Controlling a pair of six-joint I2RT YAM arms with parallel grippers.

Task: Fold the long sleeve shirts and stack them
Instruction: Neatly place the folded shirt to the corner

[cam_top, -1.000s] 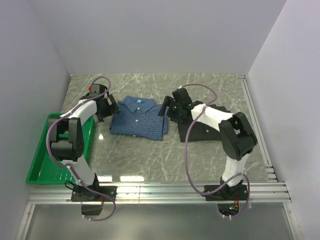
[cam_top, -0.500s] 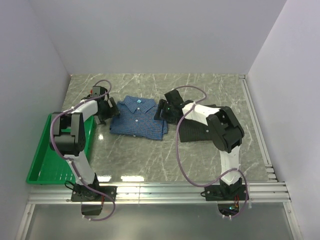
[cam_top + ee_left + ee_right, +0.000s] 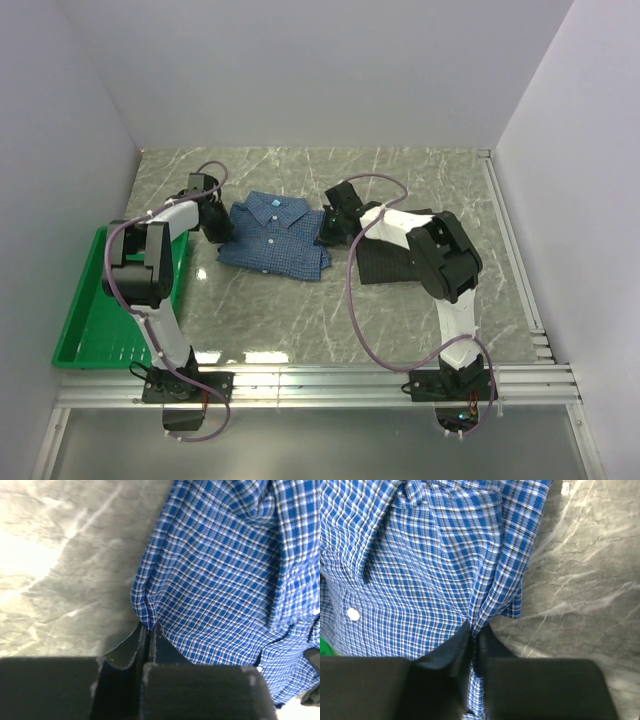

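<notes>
The blue checked long sleeve shirt (image 3: 270,238) lies folded, collar up, on the marble table between both arms. My left gripper (image 3: 221,232) is shut on its left edge; in the left wrist view a pinch of the checked cloth (image 3: 225,565) sits between the fingertips of that gripper (image 3: 149,629). My right gripper (image 3: 326,228) is shut on the shirt's right edge, and the right wrist view has a fold of blue cloth (image 3: 430,555) running down between the fingers of that gripper (image 3: 475,631). The dark long sleeve shirt (image 3: 392,264) lies folded just right of the blue one, partly under the right arm.
A green plastic tray (image 3: 85,320) sits at the table's left edge beside the left arm. White walls close the left, back and right sides. A metal rail (image 3: 510,240) runs along the right edge of the table.
Both grippers moved in onto the blue shirt's side edges and went from open to shut on the cloth. The shirt's edges are slightly bunched.
</notes>
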